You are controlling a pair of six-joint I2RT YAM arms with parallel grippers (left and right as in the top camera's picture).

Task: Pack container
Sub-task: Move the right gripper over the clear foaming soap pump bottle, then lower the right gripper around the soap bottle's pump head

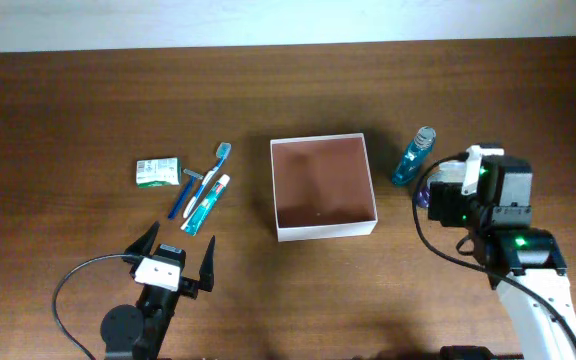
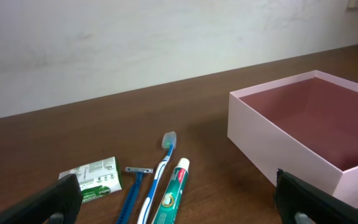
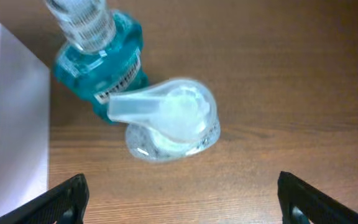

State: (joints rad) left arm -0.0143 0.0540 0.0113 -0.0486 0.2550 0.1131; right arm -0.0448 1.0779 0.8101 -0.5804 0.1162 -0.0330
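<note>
Container (image 1: pixel 326 229) stands apart from toothpaste (image 1: pixel 208 205) and bottle (image 1: pixel 411 160); left gripper (image 1: pixel 181 235) and right gripper (image 3: pixel 182 179) spread wide.

No text that I can read. Print on the soap packet (image 2: pixel 92 176), the toothpaste tube (image 2: pixel 174 190) and the blue bottle (image 3: pixel 98 68) is too small or blurred.

Left gripper (image 1: pixel 181 236) is held raised and level with jaws spread wide, right gripper (image 3: pixel 180 199) is tipped downward, jaws splayed wide too.
</note>
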